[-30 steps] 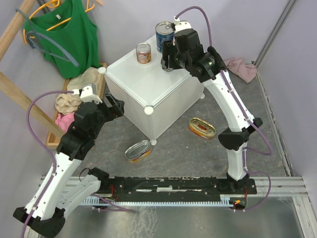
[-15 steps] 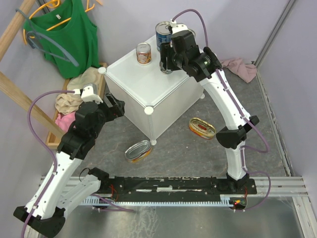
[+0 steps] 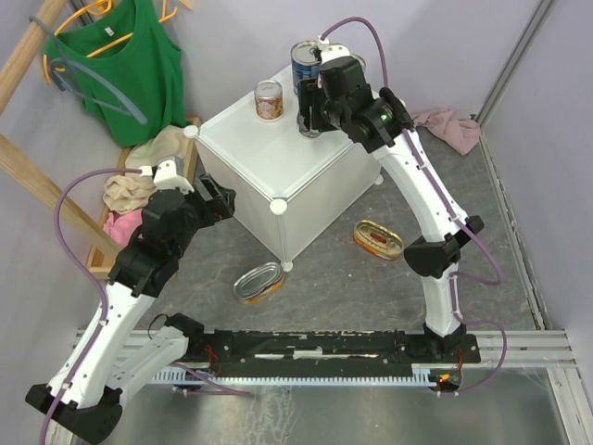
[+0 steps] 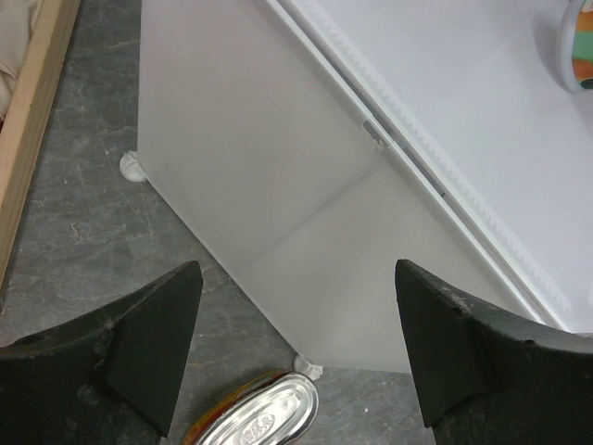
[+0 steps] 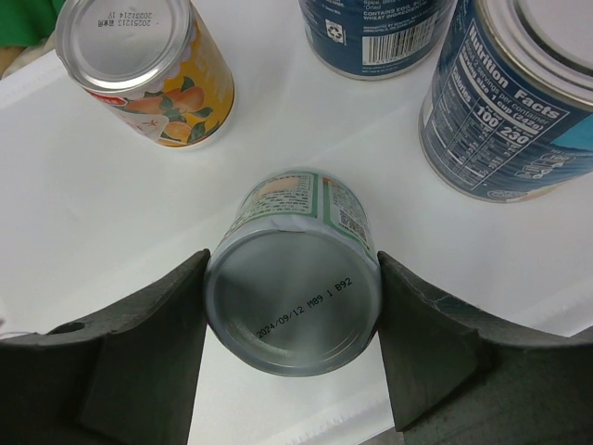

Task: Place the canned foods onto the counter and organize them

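Observation:
The white cube counter (image 3: 269, 158) stands at mid-back. On it are an orange-red can (image 3: 269, 99), also in the right wrist view (image 5: 148, 69), and a tall blue can (image 3: 308, 63). The right wrist view shows two blue cans (image 5: 380, 32) (image 5: 519, 102). My right gripper (image 3: 310, 111) is shut on the green-white can (image 5: 295, 269), tilted on or just above the counter top (image 5: 93, 213). Two oval tins (image 3: 258, 283) (image 3: 378, 239) lie on the floor. My left gripper (image 3: 218, 199) is open and empty beside the counter wall (image 4: 278, 185), above one oval tin (image 4: 255, 417).
A wooden clothes rack with a green top (image 3: 120, 65) stands at the left, with a pile of cloths (image 3: 130, 190) on its base. A pink cloth (image 3: 449, 125) lies at the back right. The arms' mounting rail (image 3: 324, 348) runs along the near edge.
My right gripper has shifted slightly left over the counter with the green-white can in it. The left arm has barely moved.

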`<action>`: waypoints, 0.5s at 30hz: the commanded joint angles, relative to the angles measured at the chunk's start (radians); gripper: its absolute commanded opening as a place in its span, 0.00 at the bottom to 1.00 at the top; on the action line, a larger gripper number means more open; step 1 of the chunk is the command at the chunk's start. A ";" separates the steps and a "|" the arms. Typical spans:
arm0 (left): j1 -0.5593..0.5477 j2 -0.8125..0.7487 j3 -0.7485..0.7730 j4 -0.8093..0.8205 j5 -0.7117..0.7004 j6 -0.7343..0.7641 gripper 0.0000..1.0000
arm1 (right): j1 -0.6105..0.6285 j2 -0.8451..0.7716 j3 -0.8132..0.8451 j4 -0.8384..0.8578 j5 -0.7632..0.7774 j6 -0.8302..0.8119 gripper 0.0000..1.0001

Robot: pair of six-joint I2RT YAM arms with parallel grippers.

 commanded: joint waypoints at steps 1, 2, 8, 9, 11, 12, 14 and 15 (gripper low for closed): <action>-0.006 -0.003 0.001 0.037 0.009 -0.047 0.91 | -0.002 0.008 0.034 0.079 -0.008 0.002 0.57; -0.006 -0.004 0.000 0.037 0.009 -0.047 0.91 | -0.003 0.007 0.033 0.082 -0.010 0.001 0.58; -0.007 -0.004 0.001 0.038 0.010 -0.047 0.91 | -0.003 0.011 0.031 0.094 -0.012 -0.004 0.69; -0.007 -0.003 0.001 0.037 0.010 -0.047 0.91 | -0.003 0.012 0.032 0.095 -0.012 -0.006 0.71; -0.007 -0.001 0.003 0.036 0.011 -0.048 0.91 | -0.002 0.014 0.032 0.095 -0.010 -0.008 0.73; -0.007 0.000 0.003 0.036 0.011 -0.049 0.91 | -0.003 0.014 0.032 0.095 -0.010 -0.009 0.74; -0.008 0.003 0.005 0.038 0.012 -0.049 0.91 | -0.002 0.016 0.032 0.095 -0.012 -0.009 0.76; -0.008 0.004 0.005 0.039 0.013 -0.049 0.91 | -0.003 0.015 0.032 0.095 -0.012 -0.009 0.76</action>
